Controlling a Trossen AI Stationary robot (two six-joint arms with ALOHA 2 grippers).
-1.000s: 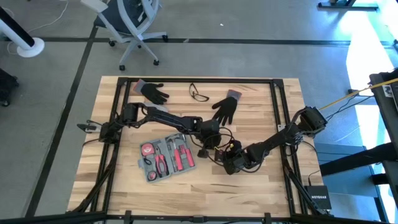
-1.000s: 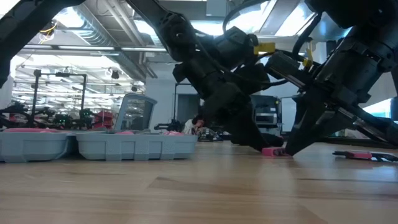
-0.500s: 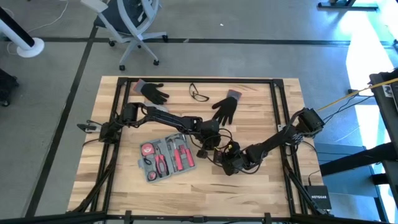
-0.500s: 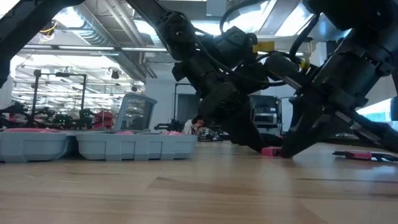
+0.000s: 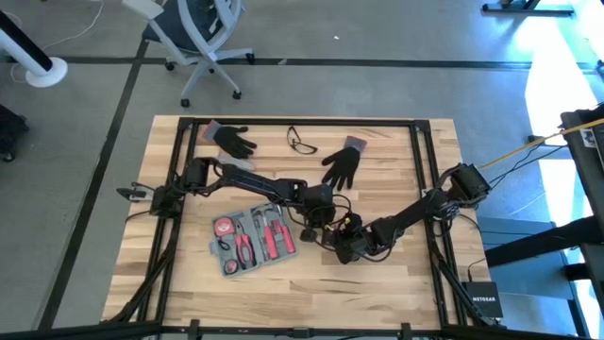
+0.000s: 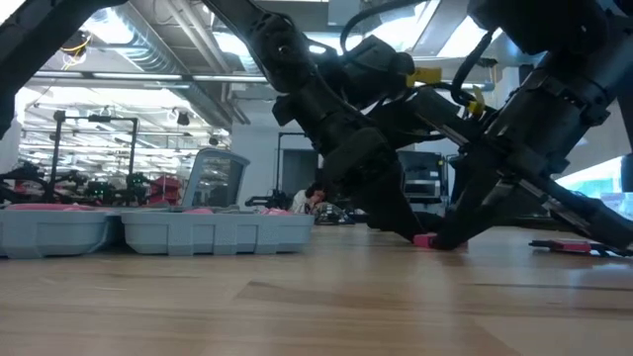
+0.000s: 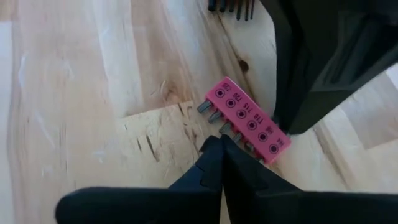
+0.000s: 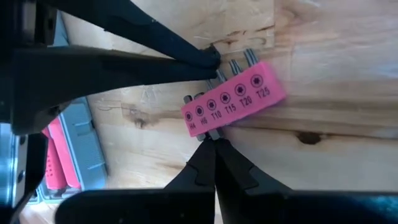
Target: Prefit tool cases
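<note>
One blue-grey tool case (image 5: pixel 253 240) lies open at the table's (image 5: pixel 396 288) left-centre, pink-handled tools inside; two black gloves (image 5: pixel 229 139) and one pair of glasses (image 5: pixel 301 143) sit along the far edge. Right of the case, both arms meet — left gripper (image 5: pixel 309 230) and right gripper (image 5: pixel 340 247), fingers clenched, nothing grasped. The wrist and low views show one pink bit holder (image 7: pixel 247 119) w/ labelled bits between the tips — overhead, it's hidden by the arms.

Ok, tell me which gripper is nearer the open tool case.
Left. The left gripper sits just off the tool case's right-hand end, shut, tips at the pink bit holder. The right gripper is beyond that holder, farther from the case.
</note>
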